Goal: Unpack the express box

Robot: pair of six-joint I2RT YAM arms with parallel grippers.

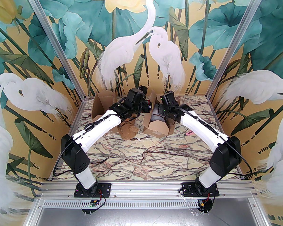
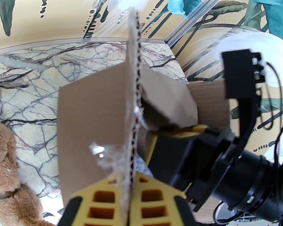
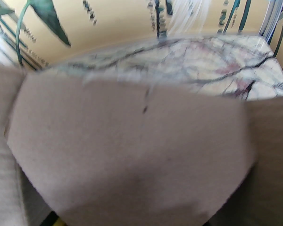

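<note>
The express box (image 1: 157, 129) is brown cardboard and stands open at the back middle of the table, with a grey thing inside. My left gripper (image 2: 131, 180) is shut on the edge of an upright flap (image 2: 132, 90) of the box, which carries torn clear tape. My right gripper (image 2: 179, 132) reaches down into the box beside that flap; its fingertips are hidden there. In the right wrist view a blurred cardboard flap (image 3: 132, 149) lies right in front of the camera. A brown teddy bear (image 1: 128, 129) lies on the table left of the box.
A second open cardboard box (image 1: 103, 105) stands at the back left by the wall. A small pink item (image 1: 190, 132) lies right of the express box. The marble table (image 1: 141, 159) is bounded by painted walls on three sides.
</note>
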